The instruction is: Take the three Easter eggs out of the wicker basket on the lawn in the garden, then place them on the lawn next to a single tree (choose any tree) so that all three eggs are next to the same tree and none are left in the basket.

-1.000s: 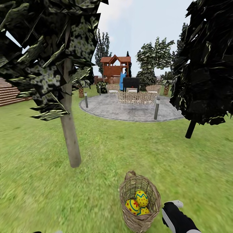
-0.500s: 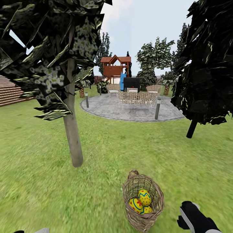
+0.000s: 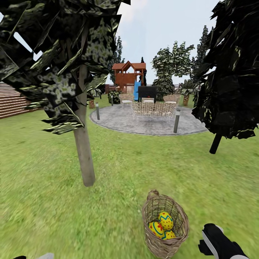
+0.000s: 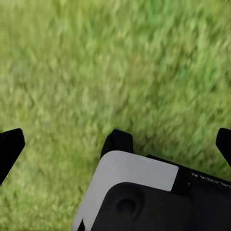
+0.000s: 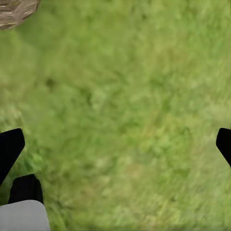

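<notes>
- the wicker basket (image 3: 165, 225) stands upright on the lawn (image 3: 118, 169), in the near part of the grass, a little to the right of the robot's midline.
- three easter eggs (image 3: 162, 225) lie inside the basket, touching one another, yellow with blue zigzags and red dots.
- the tree (image 3: 84, 151) with the pale trunk rises from the lawn to the left of the basket and beyond it, near but apart.
- a dark-leaved tree (image 3: 230, 72) with a thin dark trunk stands farther off on the right.
- beyond the grass lies a round grey patio (image 3: 147, 122) with woven chairs (image 3: 151, 108); a wooden playset (image 3: 127, 75) stands behind it.
- the right gripper (image 5: 115, 144) hangs over bare grass with its fingertips (image 5: 9, 147) spread wide, nothing between them; a bit of the basket rim (image 5: 17, 10) shows at a corner of the right wrist view.
- in the head view the right arm (image 3: 219, 244) sits just right of the basket, not touching it.
- the left gripper (image 4: 115, 144) is also spread wide over grass, holding nothing.
</notes>
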